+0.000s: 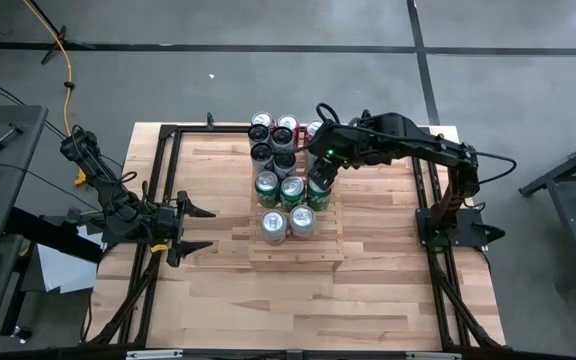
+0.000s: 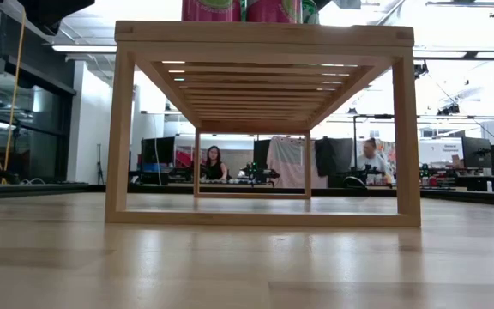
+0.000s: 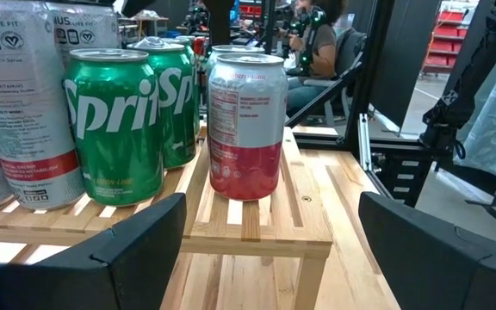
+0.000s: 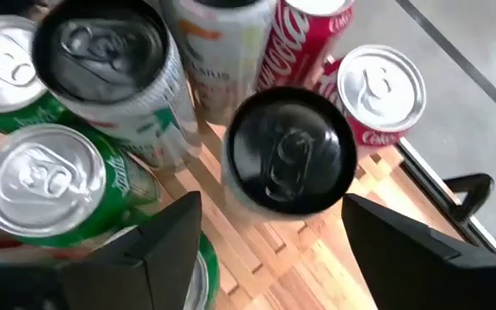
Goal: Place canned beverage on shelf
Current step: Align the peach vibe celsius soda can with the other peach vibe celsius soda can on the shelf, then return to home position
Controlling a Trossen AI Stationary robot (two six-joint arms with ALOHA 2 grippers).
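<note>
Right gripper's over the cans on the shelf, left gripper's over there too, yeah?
Not quite. The right gripper is over the cans on the shelf, but the left gripper waits open off the shelf's left side, level with its front row. The high view shows it.

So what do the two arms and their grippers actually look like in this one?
Both arms are black and built of jointed segments. The right arm has a bulky rounded housing, a small green light near its wrist, and a thin black cable looping off behind it. The left arm is slimmer and more angular. The left gripper and the right gripper each carry two flat, matte dark fingers with tapered tips.
</note>
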